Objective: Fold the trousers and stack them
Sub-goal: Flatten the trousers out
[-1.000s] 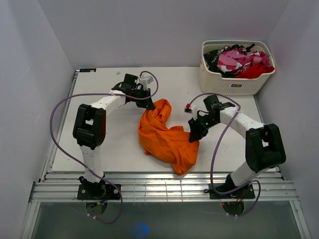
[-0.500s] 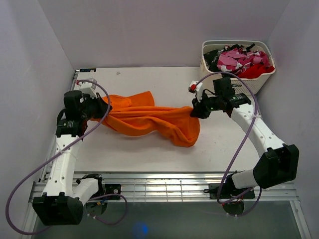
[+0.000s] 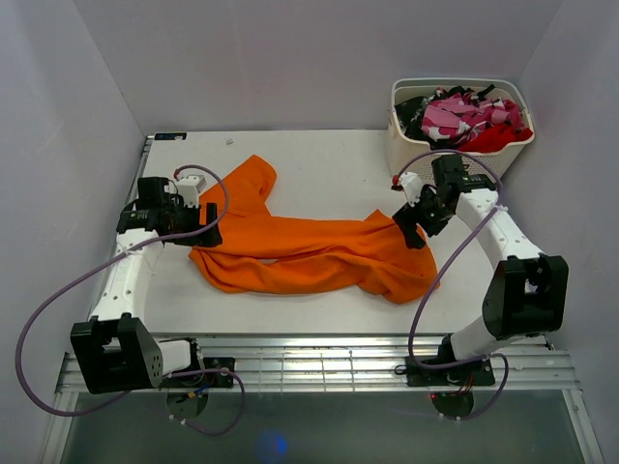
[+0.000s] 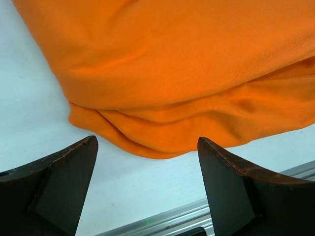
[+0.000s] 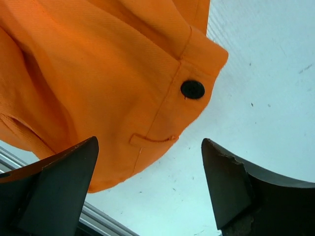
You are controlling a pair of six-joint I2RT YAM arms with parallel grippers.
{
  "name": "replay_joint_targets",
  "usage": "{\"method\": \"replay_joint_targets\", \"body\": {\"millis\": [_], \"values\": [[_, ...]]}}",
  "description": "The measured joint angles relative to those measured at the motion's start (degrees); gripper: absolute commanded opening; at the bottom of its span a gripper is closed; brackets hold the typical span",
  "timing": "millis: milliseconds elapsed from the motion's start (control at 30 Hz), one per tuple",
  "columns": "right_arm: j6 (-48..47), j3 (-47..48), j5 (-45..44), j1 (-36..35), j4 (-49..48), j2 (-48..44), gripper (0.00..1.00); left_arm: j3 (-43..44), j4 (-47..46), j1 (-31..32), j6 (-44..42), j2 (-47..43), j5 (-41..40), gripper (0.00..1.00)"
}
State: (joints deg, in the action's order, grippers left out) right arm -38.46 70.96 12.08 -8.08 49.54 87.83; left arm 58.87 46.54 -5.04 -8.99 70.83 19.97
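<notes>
Trousers point(image 3: 309, 246): bright orange, lying crumpled across the middle of the table point(image 3: 329, 159), one leg angled toward the far-left corner.
Left gripper point(image 3: 207, 226): fingers spread wide, empty, over the left cloth edge.
Right gripper point(image 3: 411, 232): fingers apart, empty, above the black button point(image 5: 192, 89).

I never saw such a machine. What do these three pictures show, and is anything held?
Two robot arms stand at the near edge of a white table. The wide picture is from a fixed camera above and behind them. Each close picture is from a camera on one wrist; the dark shapes below are its fingers. Orange trousers lie spread on the table; the right wrist view shows their black button. A basket of other clothes stands at the far right. The left gripper and the right gripper are open, holding nothing.
</notes>
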Motion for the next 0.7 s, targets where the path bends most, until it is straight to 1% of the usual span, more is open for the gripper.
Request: {"method": "replay_joint_targets", "body": {"millis": [67, 200, 300, 433, 533, 600, 700], "values": [[-0.15, 0.04, 0.15, 1.64, 1.53, -0.83, 0.9, 0.92, -0.13, 0.0, -2.05, 0.0, -0.46, 0.94], [-0.55, -0.37, 1.53, 9.2, 3.82, -1.33, 0.93, 1.16, -0.83, 0.0, -4.57, 0.76, -1.38, 0.94], [-0.7, -2.67, 1.86, 13.86, 4.66, -1.18, 0.94, 2.71, -1.95, 0.0, -5.16, 4.59, -2.05, 0.94], [0.15, -5.77, 3.56, 14.45, 4.57, 0.81, 0.95, 4.92, -5.05, -0.2, -5.4, 11.08, -2.69, 0.95], [2.19, -5.33, 6.73, 14.47, 3.93, 4.28, 0.96, 8.04, -6.73, -0.81, -5.27, 15.28, -2.19, 0.95], [4.15, -3.37, 9.18, 14.69, 3.65, 6.67, 0.95, 11.98, -7.65, -1.27, -4.98, 18.43, -1.33, 0.95], [7.61, 0.98, 12.41, 14.82, 1.42, 8.2, 0.9, 20.76, -9.75, -1.62, -4.15, 24.7, 0.57, 0.96]]}}
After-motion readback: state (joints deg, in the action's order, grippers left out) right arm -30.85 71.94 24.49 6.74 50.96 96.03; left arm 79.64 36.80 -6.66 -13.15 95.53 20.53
